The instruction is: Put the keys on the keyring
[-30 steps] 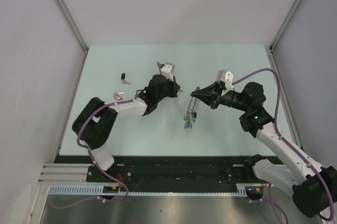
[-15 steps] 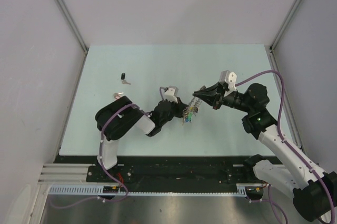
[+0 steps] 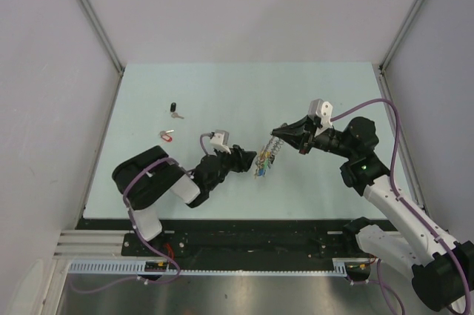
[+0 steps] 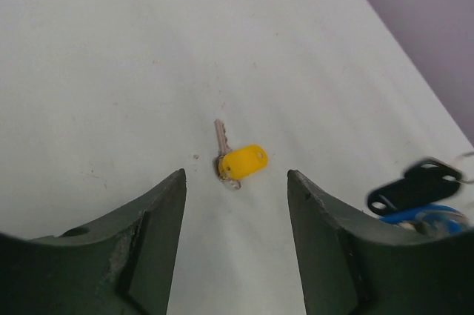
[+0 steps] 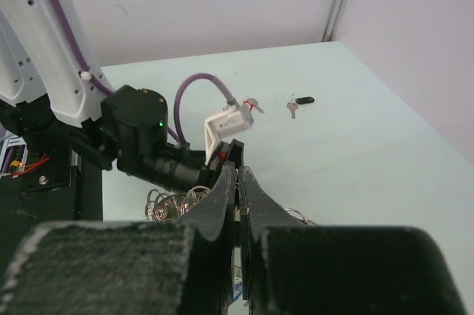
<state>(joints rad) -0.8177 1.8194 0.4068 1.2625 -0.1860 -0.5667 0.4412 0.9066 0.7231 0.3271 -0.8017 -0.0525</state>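
Yellow key flat on the counter, directly ahead of the left jaws, which stand open and empty on either side of it. Its blade points away from the wrist, tilted slightly left, so the long axis runs roughly across the jaws' closing line. The yellow head lies nearest the jaws. The keyring hangs just right of this spot, its upper edge pinched in the closed right jaws. The left arm is plainly the nearer to the key. Red key and black key lie well apart, far left, unthreaded.
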